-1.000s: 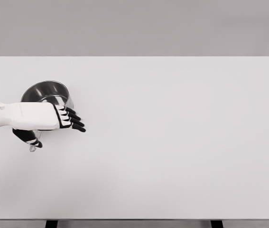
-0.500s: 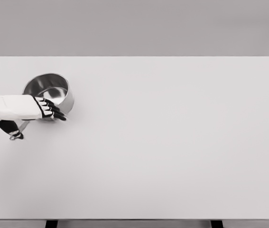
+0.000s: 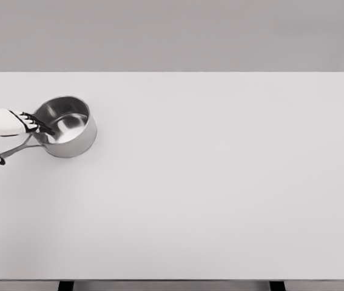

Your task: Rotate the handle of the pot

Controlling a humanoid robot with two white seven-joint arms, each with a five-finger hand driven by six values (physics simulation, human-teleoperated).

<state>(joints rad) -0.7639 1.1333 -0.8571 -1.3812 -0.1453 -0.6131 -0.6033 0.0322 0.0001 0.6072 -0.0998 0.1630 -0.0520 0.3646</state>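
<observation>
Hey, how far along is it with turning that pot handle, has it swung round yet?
Largely done, it seems: the pot handle, which pointed toward the near edge a second ago, now points left. In hand: the left hand is at the handle's base by the rim, thumb under the handle; whether it truly grips is unclear. Left: any final turn, then letting go. The pot stands upright on the table.

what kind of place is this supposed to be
Most likely a bare simulated test bench, not a real kitchen: a plain white table against a blank grey wall, holding one steel pot, with the left hand on its handle.
</observation>
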